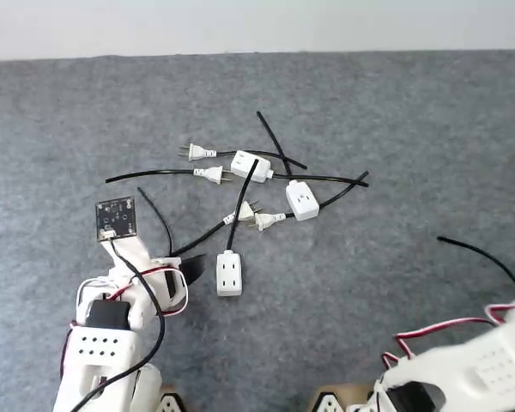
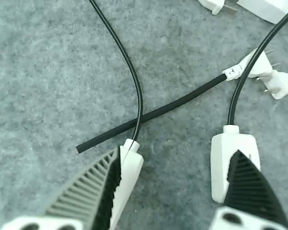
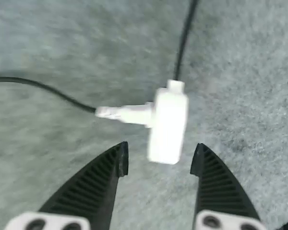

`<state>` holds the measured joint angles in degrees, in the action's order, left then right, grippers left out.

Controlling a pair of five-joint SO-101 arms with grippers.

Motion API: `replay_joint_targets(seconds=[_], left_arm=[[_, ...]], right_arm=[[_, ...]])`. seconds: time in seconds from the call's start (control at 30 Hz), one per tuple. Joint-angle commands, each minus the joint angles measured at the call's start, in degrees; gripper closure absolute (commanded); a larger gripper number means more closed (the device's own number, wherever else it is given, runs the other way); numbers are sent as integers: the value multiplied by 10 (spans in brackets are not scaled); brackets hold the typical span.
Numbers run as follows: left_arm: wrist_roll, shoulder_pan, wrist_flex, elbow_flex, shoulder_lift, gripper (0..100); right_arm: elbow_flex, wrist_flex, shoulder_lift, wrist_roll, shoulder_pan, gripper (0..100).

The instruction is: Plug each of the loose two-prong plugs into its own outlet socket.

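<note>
Five white outlet sockets lie on the grey carpet: one far (image 1: 250,165), one to its right (image 1: 301,200), one near (image 1: 229,273), one at my left gripper's left finger, one under my right gripper. Two loose plugs (image 1: 197,153) (image 1: 213,174) lie left of the far socket. Two more (image 1: 245,210) (image 1: 266,221) sit in the middle. My left gripper (image 1: 191,268) (image 2: 177,155) is open, low over the carpet, with the near socket (image 2: 233,158) just inside one finger (image 2: 249,187). My right gripper (image 3: 161,149) is open over a white socket (image 3: 167,124) with a white plug (image 3: 127,114) against its side.
Black cables cross between the sockets and plugs. A cut cable end (image 2: 81,147) lies in front of the left gripper. A loose black cable (image 1: 481,253) runs near the right arm (image 1: 489,365). A pale wall edge (image 1: 257,26) bounds the carpet at the far side.
</note>
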<state>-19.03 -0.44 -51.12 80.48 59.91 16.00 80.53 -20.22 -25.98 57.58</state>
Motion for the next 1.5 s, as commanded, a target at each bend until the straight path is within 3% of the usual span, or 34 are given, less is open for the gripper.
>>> replay_joint_targets(seconds=[0.0, 0.13, 0.33, 0.53, 0.7, 0.8, 0.9, 1.0, 1.2, 1.4, 1.47], left_arm=[[5, -3, 15, -5, 11, 667], [5, -3, 15, -5, 11, 667], [8, -9, 15, -7, 11, 667], [8, -78, 49, -5, 11, 667], [8, -91, 56, -5, 9, 667], [8, -92, 63, -5, 8, 667], [8, -92, 63, -4, 8, 667], [8, -92, 62, -4, 8, 667], [9, -91, 63, 3, 8, 667], [9, -90, 63, 5, 8, 667], [9, -90, 63, 5, 8, 667]], right_arm=[[45, 72, 75, 49, -75, 801], [45, 138, 114, 128, -203, 816], [44, 149, 122, 240, -393, 973], [38, 105, 87, 345, -527, 977], [38, 72, 33, 440, -612, 977], [39, 61, 5, 438, -676, 977], [40, 48, -7, 348, -746, 977], [40, 50, -7, 144, -807, 964], [38, 29, -21, -146, -784, 961], [38, 65, -74, -327, -771, 952], [40, 70, -99, -356, -779, 894]])
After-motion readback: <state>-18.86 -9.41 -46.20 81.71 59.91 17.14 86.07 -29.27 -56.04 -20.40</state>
